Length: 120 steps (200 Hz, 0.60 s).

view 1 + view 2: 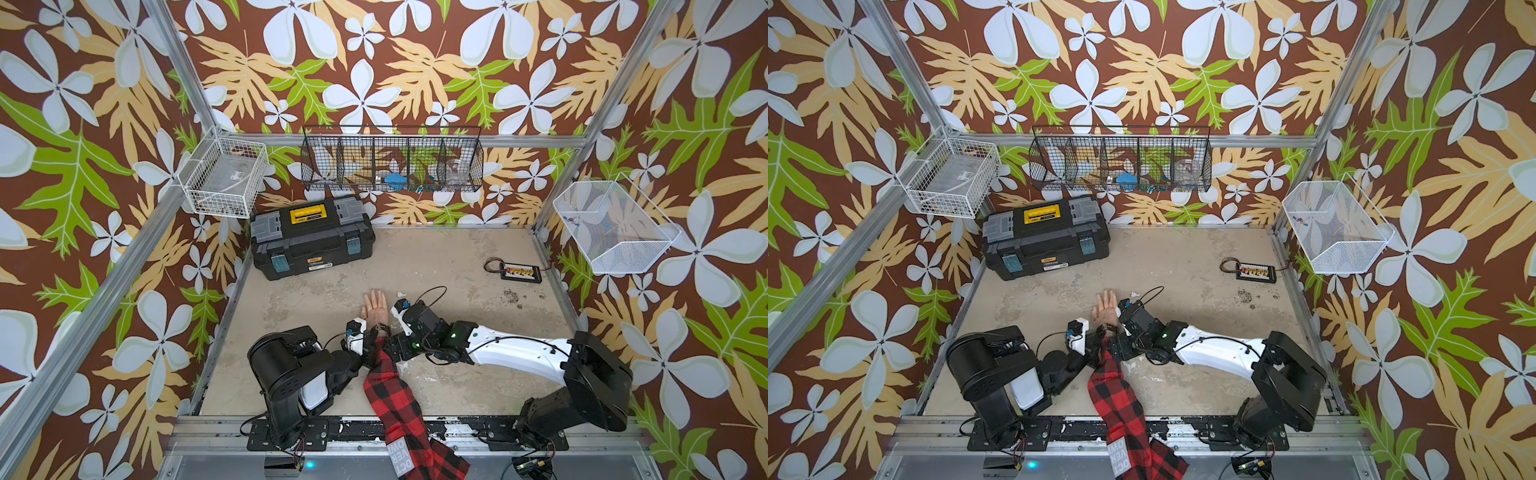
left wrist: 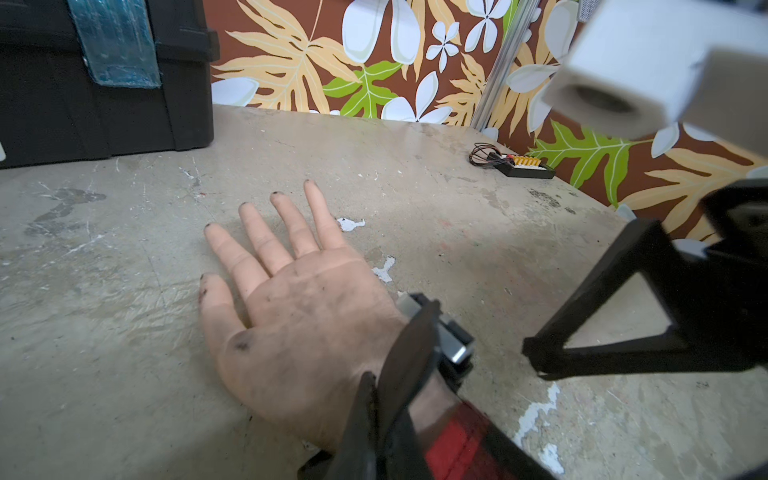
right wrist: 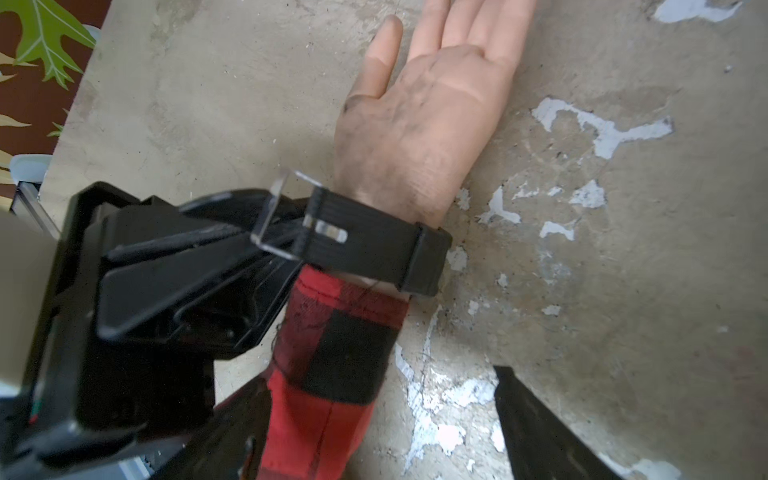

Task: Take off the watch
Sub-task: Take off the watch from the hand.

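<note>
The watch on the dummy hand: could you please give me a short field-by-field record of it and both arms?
watch: black, strapped round the wrist, not yet off
wearer: mannequin hand, palm up on the table, red-black plaid sleeve
left fingers: shut on the strap end beside the buckle
right fingers: open, holding nothing, near the wrist, not touching the watch

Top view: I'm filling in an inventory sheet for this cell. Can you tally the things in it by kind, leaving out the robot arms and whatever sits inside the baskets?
wire baskets: 3
toolbox: 1
connector board: 1
dummy hand: 1
watch: 1
Total: 7
</note>
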Motion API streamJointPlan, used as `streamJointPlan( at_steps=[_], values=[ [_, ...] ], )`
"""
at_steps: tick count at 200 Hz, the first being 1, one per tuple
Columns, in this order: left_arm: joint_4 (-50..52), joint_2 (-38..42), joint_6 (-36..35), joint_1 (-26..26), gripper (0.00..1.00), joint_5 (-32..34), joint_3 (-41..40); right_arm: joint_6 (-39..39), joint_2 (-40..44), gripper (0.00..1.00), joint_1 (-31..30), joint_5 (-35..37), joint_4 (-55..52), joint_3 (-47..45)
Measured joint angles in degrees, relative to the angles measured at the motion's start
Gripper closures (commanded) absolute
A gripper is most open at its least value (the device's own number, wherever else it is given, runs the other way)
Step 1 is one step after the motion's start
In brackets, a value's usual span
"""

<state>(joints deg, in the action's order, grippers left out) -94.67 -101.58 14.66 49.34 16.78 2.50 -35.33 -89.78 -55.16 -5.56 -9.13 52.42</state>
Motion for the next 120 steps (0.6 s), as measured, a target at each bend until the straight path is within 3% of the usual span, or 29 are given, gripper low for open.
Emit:
streamJointPlan(
  at_steps=[120],
  values=[
    [0.8, 4.3, 0.2, 0.0, 1.0, -1.0, -1.0, 0.1, -10.4, 0.2, -0.5, 1.0, 0.1, 5.0]
  ],
)
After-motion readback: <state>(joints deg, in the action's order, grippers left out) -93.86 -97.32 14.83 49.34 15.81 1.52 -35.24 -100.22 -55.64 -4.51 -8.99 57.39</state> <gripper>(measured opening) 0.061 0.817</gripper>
